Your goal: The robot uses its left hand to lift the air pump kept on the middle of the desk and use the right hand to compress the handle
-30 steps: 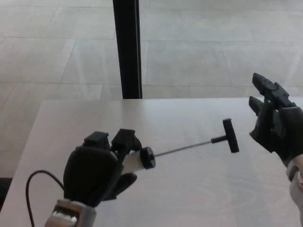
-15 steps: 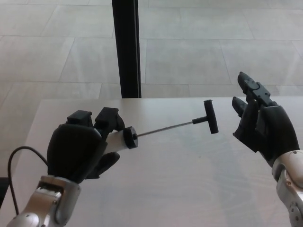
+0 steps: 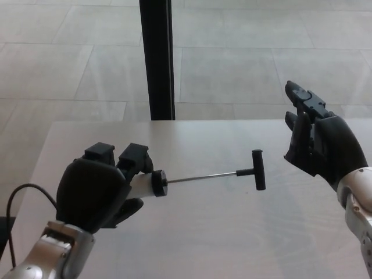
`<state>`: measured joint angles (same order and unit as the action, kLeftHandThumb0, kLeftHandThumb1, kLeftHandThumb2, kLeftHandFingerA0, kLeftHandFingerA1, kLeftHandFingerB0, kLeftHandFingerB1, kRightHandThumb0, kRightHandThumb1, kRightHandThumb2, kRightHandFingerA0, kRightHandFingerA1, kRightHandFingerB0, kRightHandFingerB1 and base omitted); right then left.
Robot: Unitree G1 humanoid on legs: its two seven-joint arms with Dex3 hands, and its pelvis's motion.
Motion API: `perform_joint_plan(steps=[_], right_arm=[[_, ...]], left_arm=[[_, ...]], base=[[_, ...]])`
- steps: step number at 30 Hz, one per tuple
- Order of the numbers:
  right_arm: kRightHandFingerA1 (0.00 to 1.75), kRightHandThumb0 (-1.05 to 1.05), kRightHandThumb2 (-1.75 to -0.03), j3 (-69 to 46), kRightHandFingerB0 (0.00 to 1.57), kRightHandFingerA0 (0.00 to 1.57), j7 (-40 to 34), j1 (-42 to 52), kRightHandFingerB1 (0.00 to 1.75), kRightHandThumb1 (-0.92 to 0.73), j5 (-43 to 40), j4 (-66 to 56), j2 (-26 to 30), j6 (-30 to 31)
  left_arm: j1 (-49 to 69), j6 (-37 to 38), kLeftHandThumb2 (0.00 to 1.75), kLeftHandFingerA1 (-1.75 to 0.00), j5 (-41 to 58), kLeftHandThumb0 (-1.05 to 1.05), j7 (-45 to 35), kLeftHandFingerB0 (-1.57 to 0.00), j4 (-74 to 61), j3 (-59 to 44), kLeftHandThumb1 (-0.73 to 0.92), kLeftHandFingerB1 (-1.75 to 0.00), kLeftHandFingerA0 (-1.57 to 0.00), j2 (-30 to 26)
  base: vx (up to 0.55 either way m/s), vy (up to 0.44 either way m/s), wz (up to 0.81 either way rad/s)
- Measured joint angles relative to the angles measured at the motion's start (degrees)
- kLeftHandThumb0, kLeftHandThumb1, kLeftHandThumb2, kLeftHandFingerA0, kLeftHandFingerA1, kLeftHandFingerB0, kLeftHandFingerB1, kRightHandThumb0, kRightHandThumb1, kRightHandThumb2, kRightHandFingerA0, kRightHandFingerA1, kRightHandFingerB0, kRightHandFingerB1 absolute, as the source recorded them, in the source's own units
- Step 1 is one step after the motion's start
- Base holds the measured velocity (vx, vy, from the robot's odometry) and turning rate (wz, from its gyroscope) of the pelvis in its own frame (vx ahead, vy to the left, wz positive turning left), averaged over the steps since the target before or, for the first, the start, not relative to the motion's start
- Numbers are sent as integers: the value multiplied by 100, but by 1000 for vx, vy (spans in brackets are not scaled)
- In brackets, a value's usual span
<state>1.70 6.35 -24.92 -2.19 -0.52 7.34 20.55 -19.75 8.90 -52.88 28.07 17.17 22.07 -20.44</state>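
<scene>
Left hand [image 3: 96, 195] around unmarked air pump [image 3: 200, 176], right hand [image 3: 317, 142] apart.

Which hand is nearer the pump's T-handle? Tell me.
Right. The right hand is open just right of the T-handle, not touching; the left hand grips the pump body at the rod's far end.

The air pump [image 3: 174, 180] has a short white barrel capped by a black round collar, from which a thin metal rod runs out toward three o'clock, fully extended. The rod ends in a black T-handle [image 3: 258, 170], its crossbar standing nearly upright. The barrel end lies at nine o'clock, largely hidden; the pump runs roughly horizontal.
</scene>
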Motion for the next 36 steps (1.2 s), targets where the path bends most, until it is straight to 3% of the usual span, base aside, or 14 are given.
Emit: perform_joint_plan(steps=[17,23,36], right_arm=[[4,-105,-133,20,0,0,-114,227,0,-92,25,250,-478,-92],[5,-105,-132,30,0,0,-121,173,0,-92,64,249,-473,-101],[5,-105,-130,190,0,0,-54,-87,0,-89,240,172,-106,-68]], left_arm=[[-283,-8,110,-175,136,-12,28,-67,-276,-203,52,-162,-80,493],[-276,-8,97,-175,121,-14,-6,-70,-295,-130,56,-156,-79,489],[-259,-75,95,-174,-122,-15,-4,-72,-241,25,55,-153,-81,228]], base=[[0,0,0],[0,0,0],[0,0,0]])
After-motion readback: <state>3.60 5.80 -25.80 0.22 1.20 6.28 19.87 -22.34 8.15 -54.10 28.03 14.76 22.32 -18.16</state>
